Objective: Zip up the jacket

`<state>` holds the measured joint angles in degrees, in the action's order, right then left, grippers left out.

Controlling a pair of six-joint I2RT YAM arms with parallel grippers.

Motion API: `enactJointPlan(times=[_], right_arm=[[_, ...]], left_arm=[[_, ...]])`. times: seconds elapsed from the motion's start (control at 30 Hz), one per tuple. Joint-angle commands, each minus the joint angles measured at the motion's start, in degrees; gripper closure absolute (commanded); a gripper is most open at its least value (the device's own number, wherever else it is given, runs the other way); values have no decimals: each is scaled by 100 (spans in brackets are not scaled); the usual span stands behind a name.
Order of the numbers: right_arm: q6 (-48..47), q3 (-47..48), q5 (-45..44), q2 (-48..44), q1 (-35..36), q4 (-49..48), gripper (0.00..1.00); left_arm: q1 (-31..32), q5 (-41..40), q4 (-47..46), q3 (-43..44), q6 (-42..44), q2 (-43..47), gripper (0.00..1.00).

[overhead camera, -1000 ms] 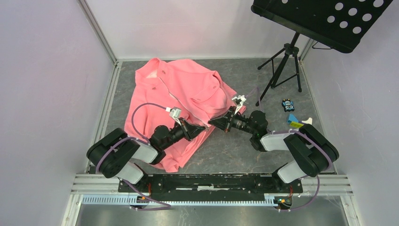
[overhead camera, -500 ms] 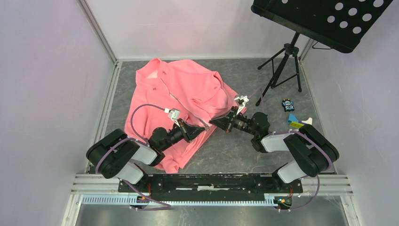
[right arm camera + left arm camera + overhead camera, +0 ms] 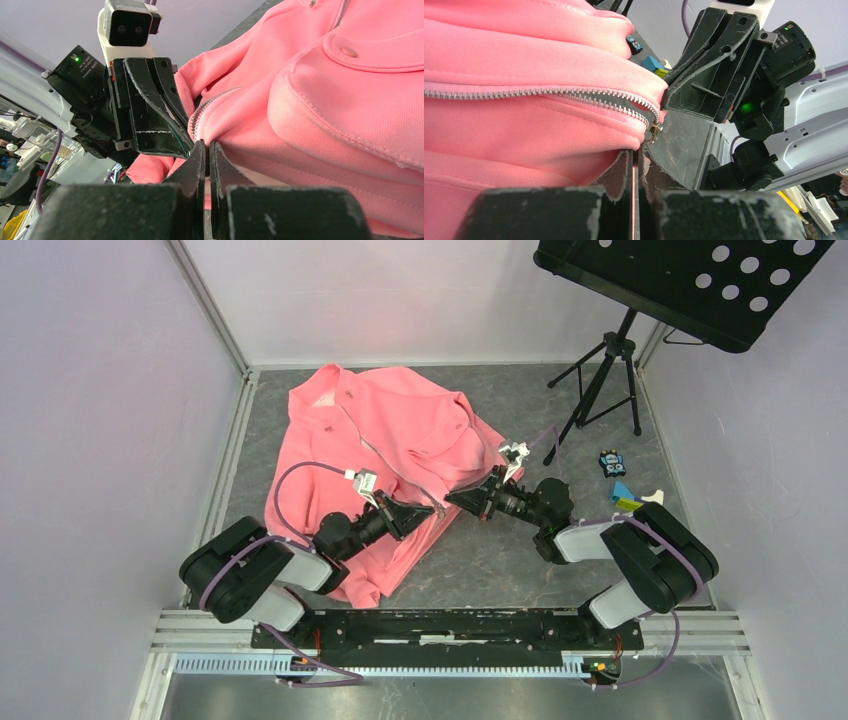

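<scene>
Grey mottled table [image 3: 480, 560], walled by pale panels, carries one jacket [image 3: 400, 420] spread left of centre, collar far and hem near. One zipper [image 3: 524, 93] runs up its front. Seen from above, its long axis slants from the far-left collar down to the near hem. Both arms meet at that near end, their tips almost touching.

The left gripper [image 3: 636, 159] is pressed nearly closed, a sliver of pink in the slit, pinching the hem directly under the zipper's small metal end piece [image 3: 654, 129]. The right gripper [image 3: 206, 150] is likewise squeezed onto fleece, on the flap just right of the teeth. The end piece therefore lies between the two, just beyond the left fingertips, and the left arm looks the nearer. Whether that piece is the slider I cannot tell.

Count: one jacket, one zipper, two grippers, and one music stand [image 3: 690, 280] at far right.
</scene>
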<state>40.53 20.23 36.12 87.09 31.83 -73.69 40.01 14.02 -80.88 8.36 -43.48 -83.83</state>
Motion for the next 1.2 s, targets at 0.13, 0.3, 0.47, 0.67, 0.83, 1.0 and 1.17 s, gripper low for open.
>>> enactJointPlan(times=[0.13,0.3,0.47,0.67,0.83,1.0,1.17], right_arm=[[45,55,167,46,29,-539,99],[96,70,202,59,50,-622,100],[150,80,216,107,60,-695,100],[147,60,189,134,60,-682,100],[103,58,150,128,61,-627,100],[64,43,132,107,56,-598,100],[6,25,89,79,60,-521,100]], left_arm=[[42,48,-753,97,-230,-151,98],[51,74,-765,146,-266,-239,98],[60,119,-797,177,-277,-297,98],[68,102,-825,124,-275,-252,98],[68,57,-826,78,-257,-213,98],[68,46,-824,52,-248,-190,98],[68,-56,-824,-36,-218,-83,98]])
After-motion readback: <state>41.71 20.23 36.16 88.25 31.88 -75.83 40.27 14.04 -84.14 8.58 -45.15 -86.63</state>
